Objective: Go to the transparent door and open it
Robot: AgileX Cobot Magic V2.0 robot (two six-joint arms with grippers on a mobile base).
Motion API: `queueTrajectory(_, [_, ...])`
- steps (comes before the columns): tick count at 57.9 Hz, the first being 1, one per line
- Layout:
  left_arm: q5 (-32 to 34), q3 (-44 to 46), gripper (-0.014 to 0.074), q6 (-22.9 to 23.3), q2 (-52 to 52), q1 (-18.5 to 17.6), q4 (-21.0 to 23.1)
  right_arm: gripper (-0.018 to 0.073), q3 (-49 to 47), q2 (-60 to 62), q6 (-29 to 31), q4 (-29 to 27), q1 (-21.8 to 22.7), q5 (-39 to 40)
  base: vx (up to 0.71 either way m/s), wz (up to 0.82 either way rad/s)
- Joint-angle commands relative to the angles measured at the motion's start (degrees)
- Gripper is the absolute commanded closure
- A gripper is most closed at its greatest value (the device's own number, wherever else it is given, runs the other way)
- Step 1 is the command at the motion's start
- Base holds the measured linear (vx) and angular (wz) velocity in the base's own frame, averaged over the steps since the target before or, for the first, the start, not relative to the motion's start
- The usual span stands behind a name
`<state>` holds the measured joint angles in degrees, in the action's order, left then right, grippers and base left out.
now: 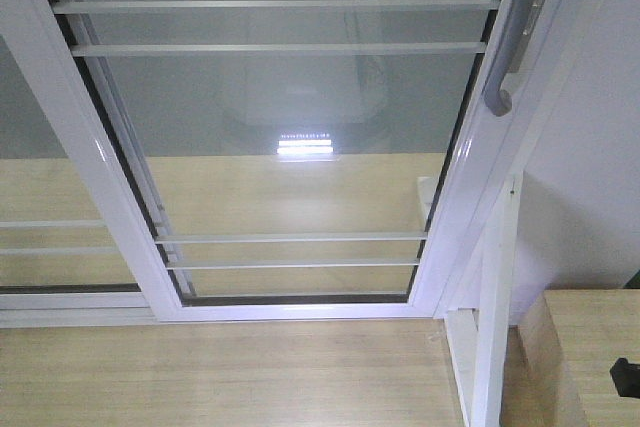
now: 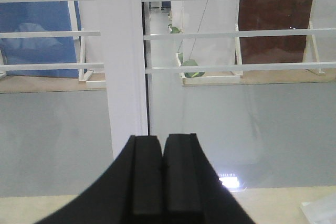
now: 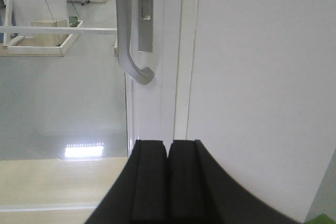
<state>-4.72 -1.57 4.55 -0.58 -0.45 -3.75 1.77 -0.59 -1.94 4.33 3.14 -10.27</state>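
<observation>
Front view: the door (image 1: 290,107) fills the frame, with its handle (image 1: 503,67) on the upper right edge. Bare wood floor (image 1: 220,372) lies before its bottom rail.

Left wrist view: the left gripper (image 2: 163,174), jaws pressed together and empty, faces a white stile (image 2: 123,61) between glass panes.

Right wrist view: the right gripper (image 3: 168,179), likewise closed on nothing, sits below the handle's hooked end and apart from it. A white wall (image 3: 262,77) stands just to the right.

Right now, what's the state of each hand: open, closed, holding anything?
Left hand: closed, holding nothing.
Right hand: closed, holding nothing; the door handle is ahead of it, not gripped.
</observation>
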Motion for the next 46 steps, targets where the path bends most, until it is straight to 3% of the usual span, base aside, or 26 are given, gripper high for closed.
queueTrajectory(1, [4.72, -1.78, 0.0602, 0.54, 1.09, -0.13, 0.29, 0.0567, 0.73, -1.06, 0.39, 0.29, 0.1, 4.48, 0.0, 0.02])
queueTrajectory(33, [4.15, -1.78, 0.0602, 0.41, 1.09, -0.14, 0.29, 0.0567, 0.73, -1.06, 0.44, 0.35, 0.1, 4.53, 0.0, 0.0])
queueTrajectory(46, [7.62, -1.66, 0.0602, 0.41, 1.09, -0.14, -0.11, 0.0567, 0.73, -1.06, 1.36, 1.93, 0.17, 9.95, 0.0, 0.0])
